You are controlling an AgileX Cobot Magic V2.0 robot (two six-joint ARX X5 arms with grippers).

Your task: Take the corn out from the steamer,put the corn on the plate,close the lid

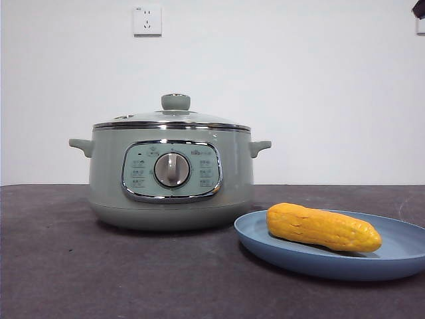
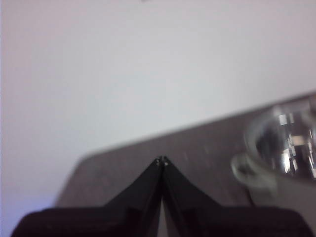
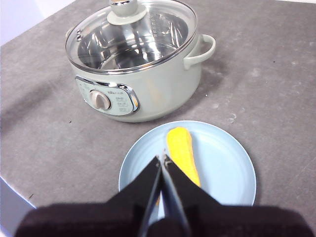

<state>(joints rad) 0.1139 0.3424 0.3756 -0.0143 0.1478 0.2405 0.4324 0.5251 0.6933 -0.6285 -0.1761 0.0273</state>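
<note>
The sage-green steamer [image 1: 171, 176] stands left of centre on the dark table, with its glass lid [image 1: 174, 119] seated on the rim. The yellow corn [image 1: 322, 227] lies on the light-blue plate [image 1: 392, 256] at the right. In the right wrist view my right gripper [image 3: 162, 159] hangs shut and empty above the plate [image 3: 222, 168], beside the corn [image 3: 182, 153], with the steamer [image 3: 148, 94] and lid [image 3: 131, 37] beyond. My left gripper [image 2: 162, 160] is shut and empty, away from the steamer [image 2: 276, 153], which shows blurred at the side.
A white wall with a socket [image 1: 147, 20] rises behind the table. A black arm tip [image 1: 418, 8] shows at the top right corner. The table edge [image 3: 15, 190] runs close to the plate in the right wrist view.
</note>
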